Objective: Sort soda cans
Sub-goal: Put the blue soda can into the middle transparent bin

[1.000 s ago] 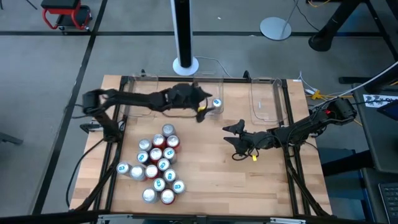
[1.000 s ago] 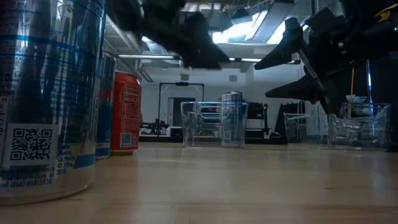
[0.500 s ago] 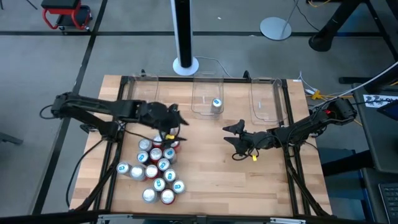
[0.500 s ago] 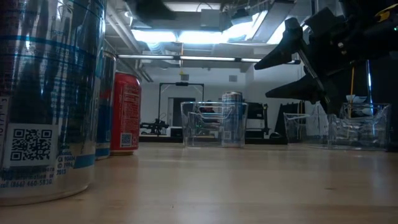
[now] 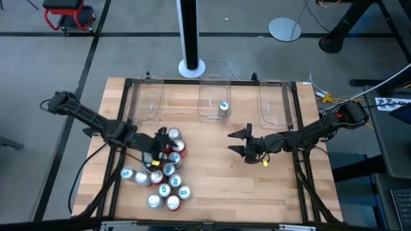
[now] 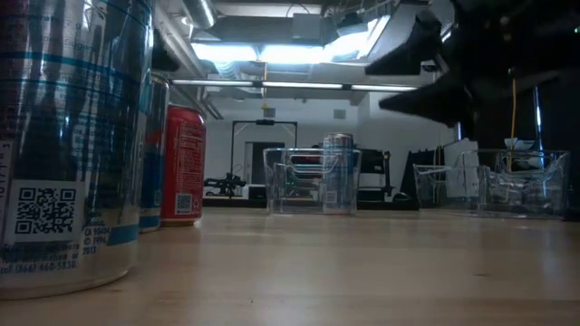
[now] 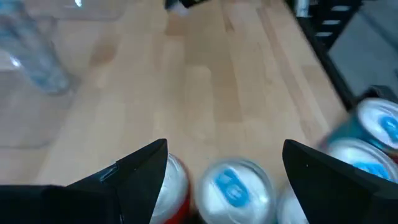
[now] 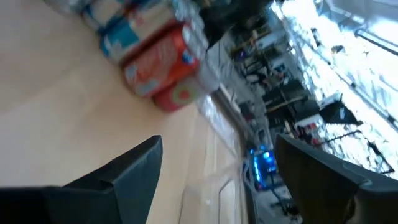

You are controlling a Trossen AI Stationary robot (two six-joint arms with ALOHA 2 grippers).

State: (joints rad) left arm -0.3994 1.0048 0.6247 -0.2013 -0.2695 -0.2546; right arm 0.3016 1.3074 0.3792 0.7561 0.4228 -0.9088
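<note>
Left gripper (image 5: pixel 156 156) moved from bin onto soda cans (image 5: pixel 164 173), fingers spread; right gripper (image 5: pixel 239 142) spread

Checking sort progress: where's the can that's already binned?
In the high view, the blue-topped can stands alone in the middle clear bin at the table's far edge, well apart from the can cluster at front left.

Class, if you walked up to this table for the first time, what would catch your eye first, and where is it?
The cluster of soda cans, red, blue-and-white and silver, on the table's front left, with the open left gripper over it. Then the single can standing in the middle clear bin at the far edge, and the open right gripper waiting mid-table.
</note>
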